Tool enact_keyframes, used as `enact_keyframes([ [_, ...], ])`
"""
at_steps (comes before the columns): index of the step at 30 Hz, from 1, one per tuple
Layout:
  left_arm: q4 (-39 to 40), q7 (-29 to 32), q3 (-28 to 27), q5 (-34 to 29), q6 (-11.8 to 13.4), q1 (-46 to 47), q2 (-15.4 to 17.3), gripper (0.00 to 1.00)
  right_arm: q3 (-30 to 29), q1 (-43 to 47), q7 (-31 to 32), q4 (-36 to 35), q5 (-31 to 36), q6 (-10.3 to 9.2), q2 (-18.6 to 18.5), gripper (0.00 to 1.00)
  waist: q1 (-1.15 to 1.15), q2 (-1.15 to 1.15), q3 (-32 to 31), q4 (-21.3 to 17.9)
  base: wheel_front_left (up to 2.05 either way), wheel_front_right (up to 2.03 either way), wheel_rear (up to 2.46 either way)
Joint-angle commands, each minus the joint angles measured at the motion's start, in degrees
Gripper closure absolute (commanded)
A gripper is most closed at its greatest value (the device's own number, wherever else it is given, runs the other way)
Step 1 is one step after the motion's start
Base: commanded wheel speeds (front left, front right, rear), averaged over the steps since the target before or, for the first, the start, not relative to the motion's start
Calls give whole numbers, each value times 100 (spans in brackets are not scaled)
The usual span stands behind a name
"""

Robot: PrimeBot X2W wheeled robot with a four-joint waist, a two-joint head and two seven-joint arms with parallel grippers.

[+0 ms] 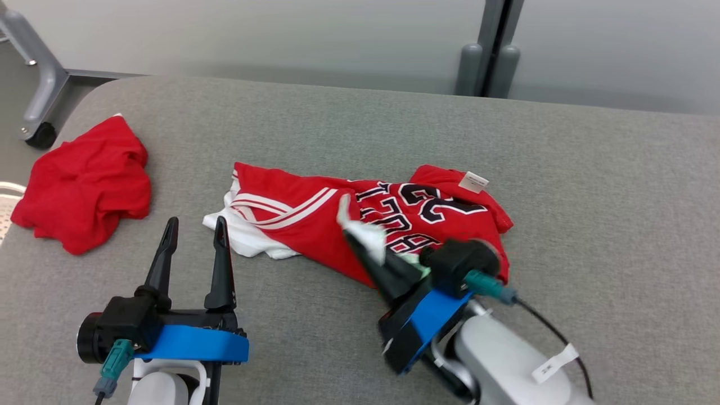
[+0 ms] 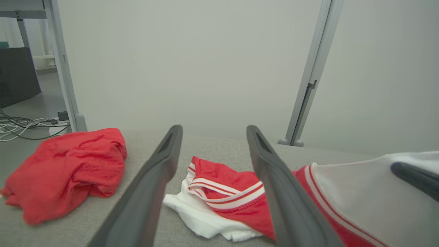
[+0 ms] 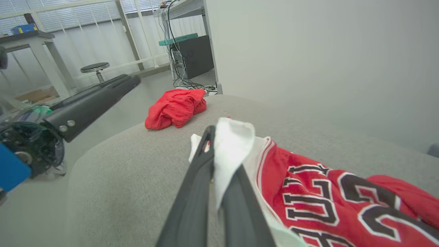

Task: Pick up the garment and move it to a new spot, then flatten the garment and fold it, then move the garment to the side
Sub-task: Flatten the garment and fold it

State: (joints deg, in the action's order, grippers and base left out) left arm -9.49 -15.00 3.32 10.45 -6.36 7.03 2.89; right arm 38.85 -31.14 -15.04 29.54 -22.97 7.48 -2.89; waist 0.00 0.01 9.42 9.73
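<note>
The garment (image 1: pixel 304 216) is a red jersey with white trim and black-and-white lettering, lying crumpled in the middle of the grey padded table (image 1: pixel 394 124). My right gripper (image 1: pixel 351 236) is shut on a white fold at the jersey's near edge, lifted well off the surface. The right wrist view shows that white fold pinched between the fingers of the right gripper (image 3: pixel 216 144), with the lettered garment (image 3: pixel 308 178) beside them. My left gripper (image 1: pixel 197 222) stands open and empty just left of the jersey. In the left wrist view, the left gripper (image 2: pixel 214 130) frames the garment (image 2: pixel 223 185).
A second crumpled red cloth (image 1: pixel 84 180) lies near the table's left edge, also visible in the wrist views (image 2: pixel 68 168) (image 3: pixel 175 106). A wheeled grey frame leg (image 1: pixel 39 73) stands off the far left corner. A grey post (image 1: pixel 489 56) rises behind the table's far edge.
</note>
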Motion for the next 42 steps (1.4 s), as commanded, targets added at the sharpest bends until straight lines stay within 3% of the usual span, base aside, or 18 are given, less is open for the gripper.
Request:
enact_keyframes([
  [1,5,-28,-2,9,25,22,-2,0,263,50,-21,-149,-144,3,-6,100,0,-1,8,66,0,0,0],
  [7,13,-28,-44,9,28,-9,-2,0,1458,-34,-22,-490,-697,3,-9,100,0,-1,37,321,0,0,0],
  [15,27,-28,-113,70,50,-74,-3,0,2548,-156,-22,-543,-1413,3,-9,100,0,-1,72,504,0,0,0],
  [16,31,-28,-123,72,54,-82,-3,0,2629,-170,-21,-566,-1460,3,-6,63,0,-1,74,496,0,0,0],
  [17,31,-28,-123,72,54,-82,-3,0,2629,-170,-21,-566,-1460,3,-6,63,0,-1,74,496,0,0,0],
  [18,34,-28,-134,72,62,-94,-3,0,2725,-162,-21,-588,-1505,3,-4,0,0,-1,71,479,0,0,0],
  [21,33,-28,-139,63,75,-98,-10,0,2829,-209,-22,-640,-1572,6,11,0,0,-1,52,382,0,0,0],
  [28,54,-28,-187,2,67,-112,-4,0,1959,-119,-21,-599,-1219,3,-32,0,0,-1,-53,58,0,0,0],
  [34,86,-28,-242,-26,53,-192,-2,0,351,177,-21,-283,-368,3,-21,0,0,-1,-116,-182,0,0,0],
  [42,119,-28,-248,-26,39,-230,0,0,-1536,761,-21,-94,491,3,-405,0,0,-1,-89,-307,0,0,0],
])
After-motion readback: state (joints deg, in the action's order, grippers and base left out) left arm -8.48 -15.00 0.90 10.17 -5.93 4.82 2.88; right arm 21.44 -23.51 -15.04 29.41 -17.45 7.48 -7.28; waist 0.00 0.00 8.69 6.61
